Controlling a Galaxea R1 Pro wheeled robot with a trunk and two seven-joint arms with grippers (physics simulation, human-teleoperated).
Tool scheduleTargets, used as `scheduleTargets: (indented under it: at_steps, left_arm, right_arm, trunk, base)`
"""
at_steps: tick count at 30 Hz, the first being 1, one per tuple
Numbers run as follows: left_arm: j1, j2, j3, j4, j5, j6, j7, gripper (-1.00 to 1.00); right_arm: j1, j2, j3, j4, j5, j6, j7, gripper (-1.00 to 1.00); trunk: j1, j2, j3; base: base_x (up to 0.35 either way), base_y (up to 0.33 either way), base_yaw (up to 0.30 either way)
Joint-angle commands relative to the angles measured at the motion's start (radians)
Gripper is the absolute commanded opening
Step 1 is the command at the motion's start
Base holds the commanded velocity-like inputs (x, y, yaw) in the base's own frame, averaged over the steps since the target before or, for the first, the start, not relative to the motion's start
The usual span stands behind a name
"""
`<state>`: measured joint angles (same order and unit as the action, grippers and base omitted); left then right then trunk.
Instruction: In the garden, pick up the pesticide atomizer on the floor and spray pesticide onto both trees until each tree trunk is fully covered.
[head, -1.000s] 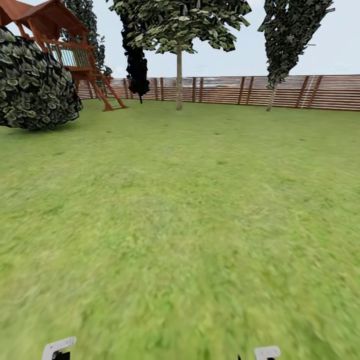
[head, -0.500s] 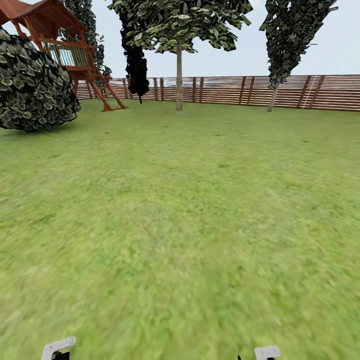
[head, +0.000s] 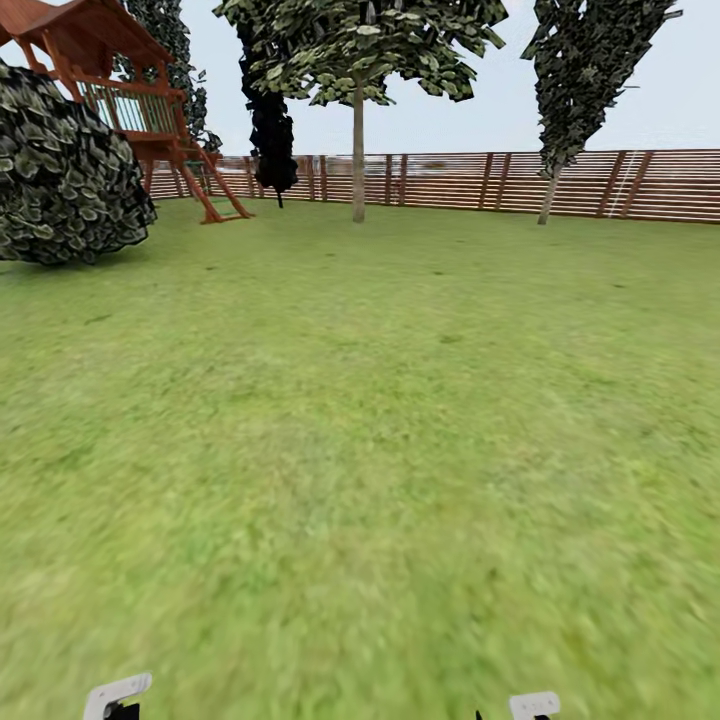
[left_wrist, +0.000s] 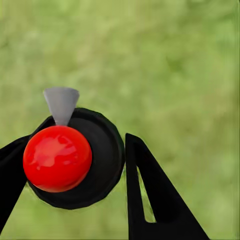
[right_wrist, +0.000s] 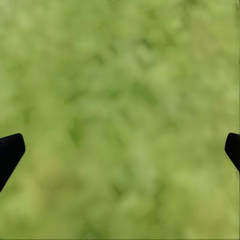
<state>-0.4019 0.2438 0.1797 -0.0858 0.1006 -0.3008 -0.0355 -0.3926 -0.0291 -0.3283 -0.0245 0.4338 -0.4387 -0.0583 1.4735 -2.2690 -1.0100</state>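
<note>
The pesticide atomizer, a round black body with a glossy red ball on top and a grey cone nozzle, sits between the black fingers of my left gripper, which is shut on it above the grass. My right gripper hangs open over bare lawn, with just its two fingertips showing at the frame's edges. In the head view a tree with a straight pale bare trunk stands far ahead before the brown slat fence. No whitish specks are visible anywhere.
Green lawn stretches from me to the fence. A big dark leafy bush and a wooden playhouse stand at the far left. A narrow dark tree and a leaning dark-leaved tree rise by the fence.
The whole head view has shifted slightly, with the bush sliding left, so the camera has moved. Both white arm parts at the bottom edge stay put.
</note>
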Motion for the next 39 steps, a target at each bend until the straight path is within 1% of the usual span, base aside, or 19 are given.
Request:
scheduleTargets:
  at_steps: [1, 39]
  left_arm:
    - [0.0, 0.0, 0.0, 0.0, 0.0, 0.0, 0.0, -1.0]
    - [0.0, 0.0, 0.0, 0.0, 0.0, 0.0, 0.0, -1.0]
  right_arm:
    - [0.0, 0.0, 0.0, 0.0, 0.0, 0.0, 0.0, 1.0]
    - [0.0, 0.0, 0.0, 0.0, 0.0, 0.0, 0.0, 1.0]
  trunk:
    - [0.0, 0.0, 0.0]
    - [0.0, 0.0, 0.0]
  base:
    - [0.34, 0.0, 0.0]
    - [0.339, 0.0, 0.0]
